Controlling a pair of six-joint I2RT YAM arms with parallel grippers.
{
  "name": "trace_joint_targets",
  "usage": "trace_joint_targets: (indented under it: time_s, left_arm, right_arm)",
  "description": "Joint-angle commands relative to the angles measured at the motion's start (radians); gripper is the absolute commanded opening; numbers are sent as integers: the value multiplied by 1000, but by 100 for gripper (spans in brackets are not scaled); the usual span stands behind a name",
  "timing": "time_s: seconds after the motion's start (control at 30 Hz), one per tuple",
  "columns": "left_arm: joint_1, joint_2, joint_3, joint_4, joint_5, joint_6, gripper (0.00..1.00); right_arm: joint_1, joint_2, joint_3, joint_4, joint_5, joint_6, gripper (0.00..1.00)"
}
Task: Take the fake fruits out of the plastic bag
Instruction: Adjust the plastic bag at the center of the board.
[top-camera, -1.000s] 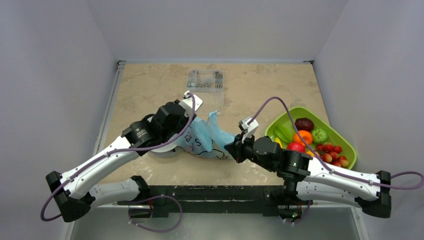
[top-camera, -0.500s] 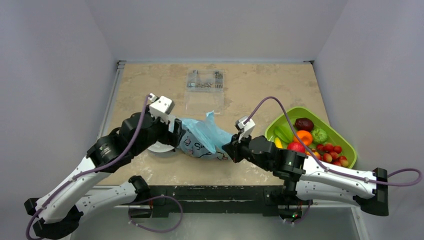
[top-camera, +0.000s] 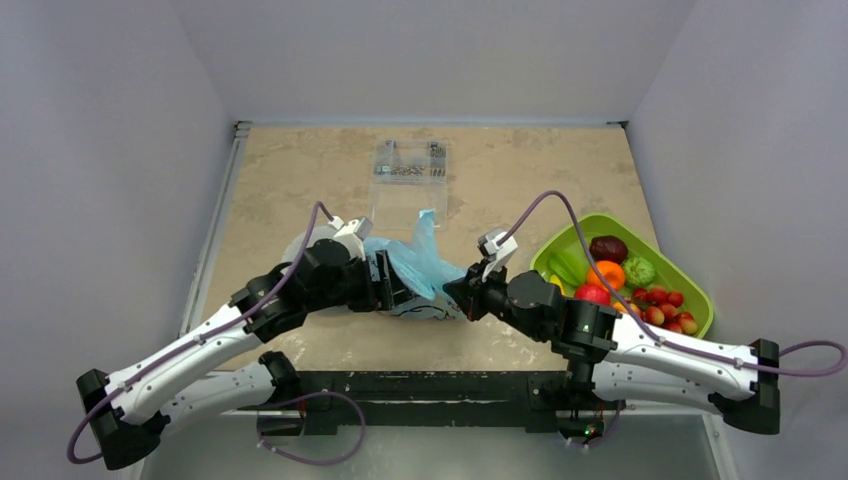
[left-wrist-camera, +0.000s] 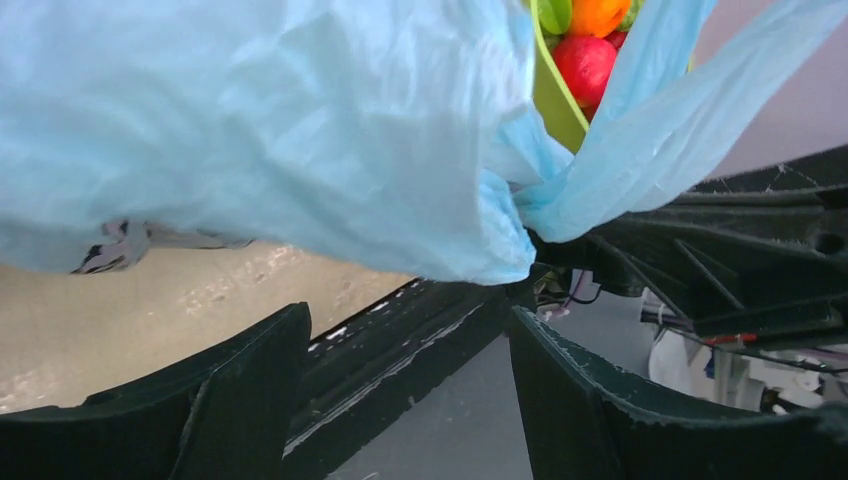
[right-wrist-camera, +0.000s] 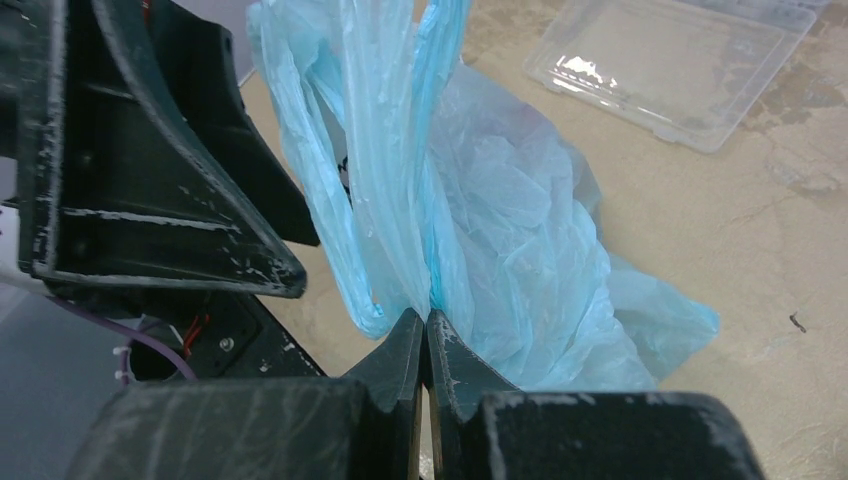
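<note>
The light-blue plastic bag (top-camera: 415, 262) lies crumpled on the table between my two grippers. My right gripper (top-camera: 458, 293) is shut on a bunched fold of the bag, seen close in the right wrist view (right-wrist-camera: 427, 325). My left gripper (top-camera: 398, 288) is open and empty at the bag's near-left side; in the left wrist view (left-wrist-camera: 405, 330) the bag (left-wrist-camera: 300, 130) hangs just above its fingers. Both left fingers show beside the bag (right-wrist-camera: 510, 230). The fake fruits (top-camera: 620, 275) lie in the lime-green tray (top-camera: 575, 228). No fruit shows inside the bag.
A clear plastic box (top-camera: 409, 170) lies at the back middle of the table, also in the right wrist view (right-wrist-camera: 680, 60). A white round disc (top-camera: 300, 248) sits behind the left arm. The tray (left-wrist-camera: 550, 100) with a red apple (left-wrist-camera: 585, 65) shows past the bag.
My left arm has swung down and right, bringing its open gripper against the bag's left side. The bag has stayed nearly in place at the right gripper, which has kept its hold.
</note>
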Motion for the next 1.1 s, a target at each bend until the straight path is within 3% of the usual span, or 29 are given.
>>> trace_joint_targets:
  time_s: [0.0,0.2,0.3,0.43,0.53,0.6,0.7,0.8,0.97,1.07]
  left_arm:
    - [-27,22,8,193,-40,-121,71]
    - [-72,42,8,262,-159,-132,72]
    - [-83,57,40,208,-215,-150,69]
    - [-84,71,88,146,-273,-138,44]
    - [-84,56,174,13,-341,-83,27]
    - [-80,43,253,-115,-422,-45,1]
    - [-38,43,384,-263,-477,51,0]
    - [36,48,467,-346,-427,109,0]
    - [88,13,500,-399,-377,135,0]
    - [88,-6,522,-495,-416,144,0]
  right_arm:
    - [4,-39,-3,89,15,-16,0]
    - [4,-23,-4,104,-4,-35,0]
    - [4,-18,2,108,-2,-51,0]
    - [4,-4,9,117,-9,-60,0]
    - [4,16,18,101,-1,-61,0]
    - [5,26,20,87,16,-58,0]
    - [4,43,23,78,45,-41,0]
    - [4,56,36,70,106,-33,0]
    - [4,87,91,30,238,-62,0]
    - [4,95,99,25,215,-98,1]
